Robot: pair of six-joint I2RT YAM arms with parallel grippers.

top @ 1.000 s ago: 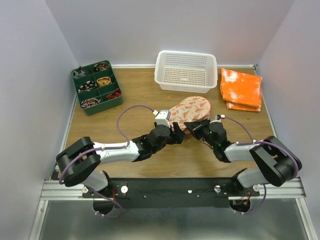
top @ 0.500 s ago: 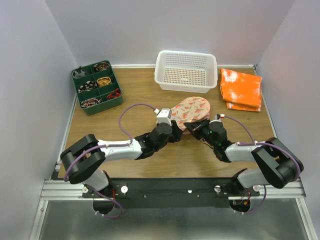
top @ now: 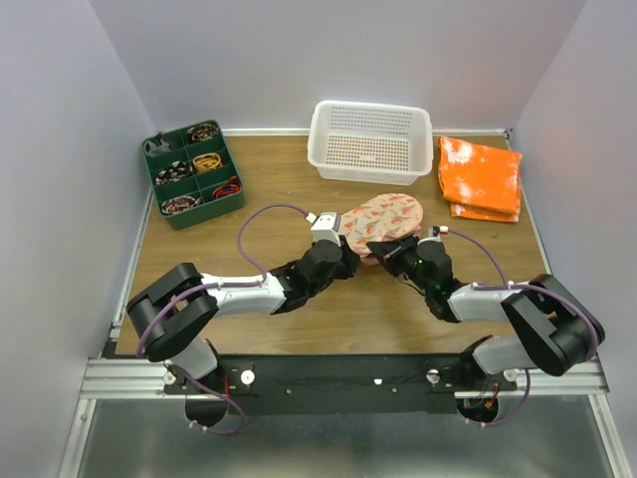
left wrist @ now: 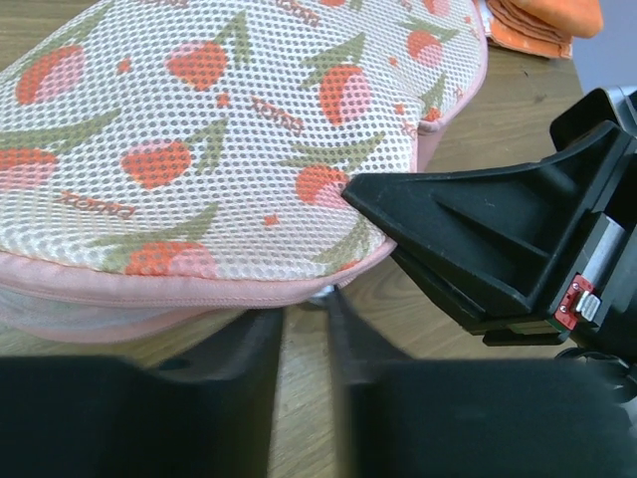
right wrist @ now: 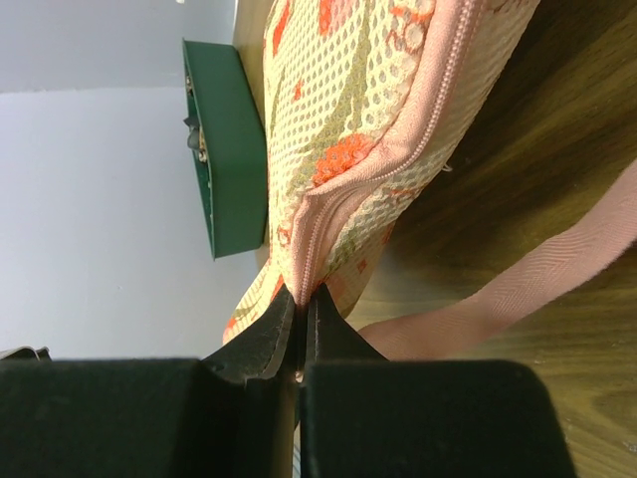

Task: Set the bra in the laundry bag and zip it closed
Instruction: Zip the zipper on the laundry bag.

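Organiser tray (top: 192,174), green and partitioned, sits at the upper left of the top view. Right of it, the left gripper (left wrist: 309,314) has its fingers a narrow slit apart at the near pink rim of the laundry bag (top: 383,216), with nothing clearly gripped. The bag lies at mid-frame before the white basket (top: 370,141). It is pale pink mesh with red-orange fruit and green leaves, and its zipper teeth are closed where seen. The right gripper (right wrist: 301,304) is pinched tight on the bag's rim seam. Orange cloth (top: 480,177) lies at the upper right.
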